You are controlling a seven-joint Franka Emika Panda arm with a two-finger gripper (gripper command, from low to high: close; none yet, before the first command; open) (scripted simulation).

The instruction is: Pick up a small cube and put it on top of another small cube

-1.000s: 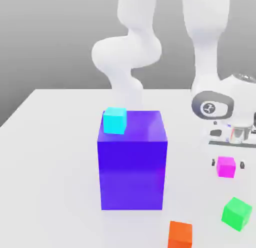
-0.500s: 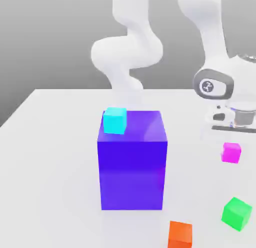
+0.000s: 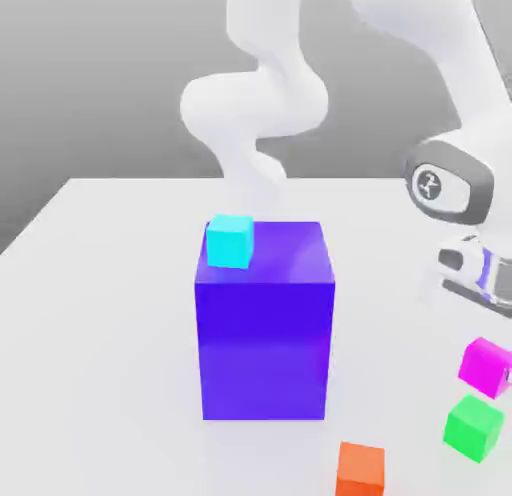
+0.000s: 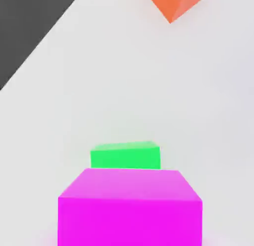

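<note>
Gripper (image 3: 497, 359) clenched on small plain magenta-pink cube (image 3: 486, 365), held above table, at twelve o'clock from small green cube (image 3: 473, 428).

Exterior view: hand (image 3: 497, 324) cut off by the right edge, fingers not discernible. Small cube (image 3: 487, 365) clipped by the same edge. Orange cube (image 3: 360, 469) cropped at the bottom edge. Hand view: orange cube (image 4: 174, 3) cropped by the frame edge; green cube (image 4: 125, 155) partly hidden behind small cube (image 4: 130, 208).
</note>
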